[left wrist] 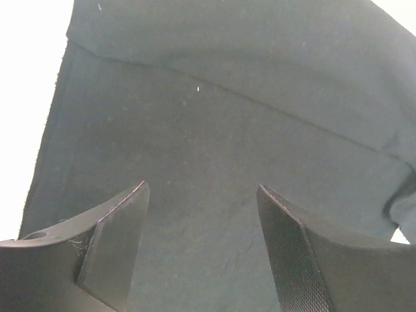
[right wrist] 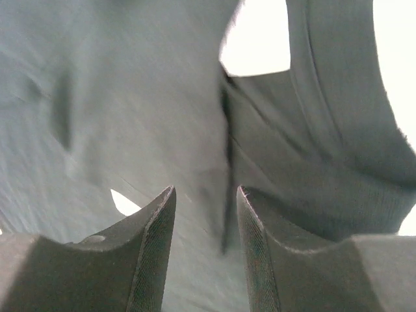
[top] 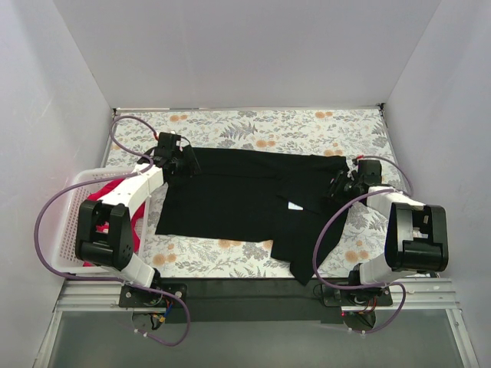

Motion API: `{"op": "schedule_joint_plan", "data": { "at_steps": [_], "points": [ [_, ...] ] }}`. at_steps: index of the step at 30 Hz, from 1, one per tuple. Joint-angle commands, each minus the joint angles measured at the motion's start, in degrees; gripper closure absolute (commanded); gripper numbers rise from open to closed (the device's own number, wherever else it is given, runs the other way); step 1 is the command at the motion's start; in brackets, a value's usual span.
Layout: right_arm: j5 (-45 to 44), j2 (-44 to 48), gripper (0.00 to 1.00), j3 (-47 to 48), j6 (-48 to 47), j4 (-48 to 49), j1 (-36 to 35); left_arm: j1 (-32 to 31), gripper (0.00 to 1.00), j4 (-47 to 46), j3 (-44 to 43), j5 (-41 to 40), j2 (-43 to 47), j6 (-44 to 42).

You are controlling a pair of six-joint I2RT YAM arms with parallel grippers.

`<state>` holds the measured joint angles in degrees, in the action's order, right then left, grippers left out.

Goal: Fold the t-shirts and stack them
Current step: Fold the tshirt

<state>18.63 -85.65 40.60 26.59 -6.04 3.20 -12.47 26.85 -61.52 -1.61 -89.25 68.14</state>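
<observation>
Top external view: the black t-shirt lies spread across the floral table cover, its small white neck label facing up right of centre and 1 flap trailing toward the near edge. The left gripper hangs over the shirt's far left corner, and the right gripper sits at its right edge. The red-pink t-shirt lies in the white lattice basket at the left, partly hidden by the left arm. Left wrist view: the jaws are spread wide above flat black cloth crossed by 1 stitched seam, with nothing between them. Right wrist view: the 2 fingers stand partly apart, straddling a raised fold of black cloth near the neck opening, and neither pad is seen pressing it. The step in hand appears to be taking hold of both ends for the first fold. It goes best if each gripper pinches only the top layer close to the edge and both lift evenly, so the cloth does not bunch.
</observation>
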Motion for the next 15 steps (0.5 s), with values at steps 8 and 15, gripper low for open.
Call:
{"op": "schedule_joint_plan", "data": {
  "at_steps": [8, 15],
  "points": [
    [3.69, 2.42, 0.57, -5.18, 2.42, 1.12, -0.04, 0.25, 0.34, -1.01, 2.98, 1.08, 3.38, -1.25],
    [5.45, 1.45, 0.63, -4.74, 1.89, 1.12, -0.04, 0.25, 0.34, -1.01, 3.33, 0.82, 4.09, -1.34]
  ]
}}
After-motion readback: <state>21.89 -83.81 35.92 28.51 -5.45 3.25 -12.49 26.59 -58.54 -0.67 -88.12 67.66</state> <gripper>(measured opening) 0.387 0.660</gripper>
